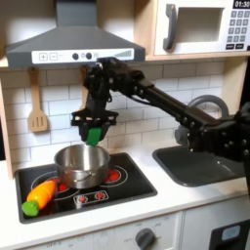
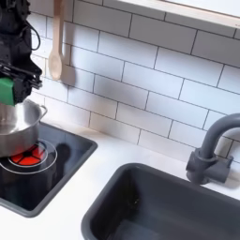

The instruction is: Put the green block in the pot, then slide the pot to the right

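Green block held over the pot on the stove.

The green block [image 1: 95, 133] is clamped in the pincer [image 1: 95, 130] just above the pot [image 1: 81, 164], which sits on the stove [image 1: 127, 186]. The block is judged light, stiff and easily dropped in; the shiny pot, likely slippery, is best pushed at its wall or gripped by its rim.

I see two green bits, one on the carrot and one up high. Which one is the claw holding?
The green block, pinched in the claw above the pot. The other green bit is the tip of the orange carrot, lying on the stove.
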Robot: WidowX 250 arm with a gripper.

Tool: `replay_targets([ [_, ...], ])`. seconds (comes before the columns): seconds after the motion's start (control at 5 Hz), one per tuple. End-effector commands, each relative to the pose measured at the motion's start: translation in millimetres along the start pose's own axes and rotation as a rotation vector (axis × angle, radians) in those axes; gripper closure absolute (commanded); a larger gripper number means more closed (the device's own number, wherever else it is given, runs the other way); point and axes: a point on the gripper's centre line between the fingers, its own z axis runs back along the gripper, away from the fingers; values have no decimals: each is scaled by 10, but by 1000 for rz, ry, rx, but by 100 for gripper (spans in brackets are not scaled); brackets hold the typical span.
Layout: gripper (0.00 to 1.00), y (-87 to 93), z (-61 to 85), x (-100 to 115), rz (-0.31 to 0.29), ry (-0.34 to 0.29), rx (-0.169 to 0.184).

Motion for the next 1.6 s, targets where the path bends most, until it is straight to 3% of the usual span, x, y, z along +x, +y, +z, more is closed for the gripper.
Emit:
replay_targets([
  [0.0,100,23,-47,-7,-6,8,9],
  [0.4,100,56,-49,14,-15,5,22],
  [0.6,100,57,-124,-6,-18,25,17],
  [0.8,0,44,-121,-19,-30,30,7],
  [1.4,0,103,-199,-80,-32,65,22],
])
